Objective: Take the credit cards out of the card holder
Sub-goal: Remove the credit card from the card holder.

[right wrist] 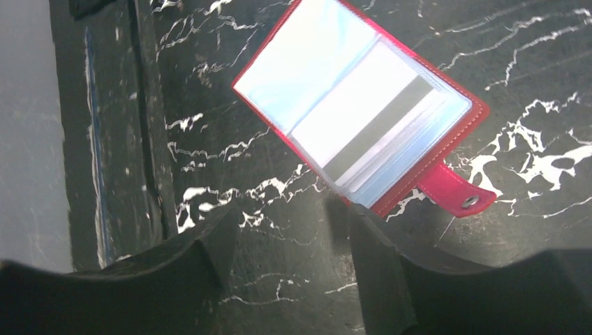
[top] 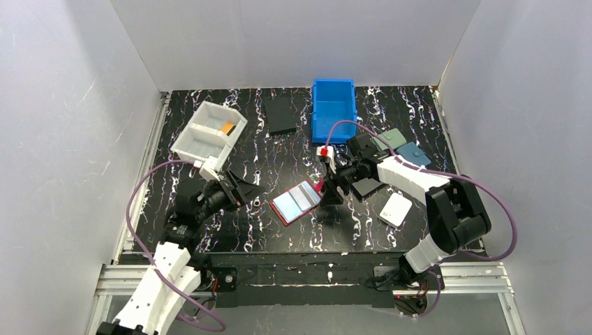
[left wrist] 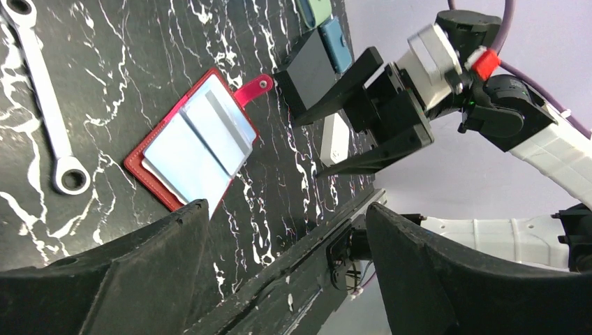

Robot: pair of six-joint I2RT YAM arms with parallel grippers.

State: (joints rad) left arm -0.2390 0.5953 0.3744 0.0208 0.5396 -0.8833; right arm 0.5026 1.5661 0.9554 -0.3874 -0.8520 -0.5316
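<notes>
Working the extraction step: the red card holder [top: 297, 201] lies opened flat on the marbled black table [top: 209, 230], roughly mid-field between the two arms, snap tab pointing toward the right arm.

- Orange card [top: 227, 128] already sits in one compartment of the white tray [top: 188, 150], far left. I count that one as done.
- Whitish card with a dark stripe [right wrist: 349, 115] shows in the right wrist view, tucked in the clear pockets on the tab side. That is what's left, by my read.
- Right gripper [right wrist: 290, 216] hangs just off the tab end of the holder, fingers spread wide, nothing between them. From the left wrist view it looks clear of the holder, not touching.
- Left gripper [left wrist: 286, 209] sits near the holder's opposite edge, also spread wide and empty, not in contact.

Next move, as I judge it: one claw has to pin the cover down while the other nips the exposed edge of the striped card and draws it along the pocket. The sleeves are slick and thin, so I expect the whole holder to slide or lift if it isn't held.
</notes>
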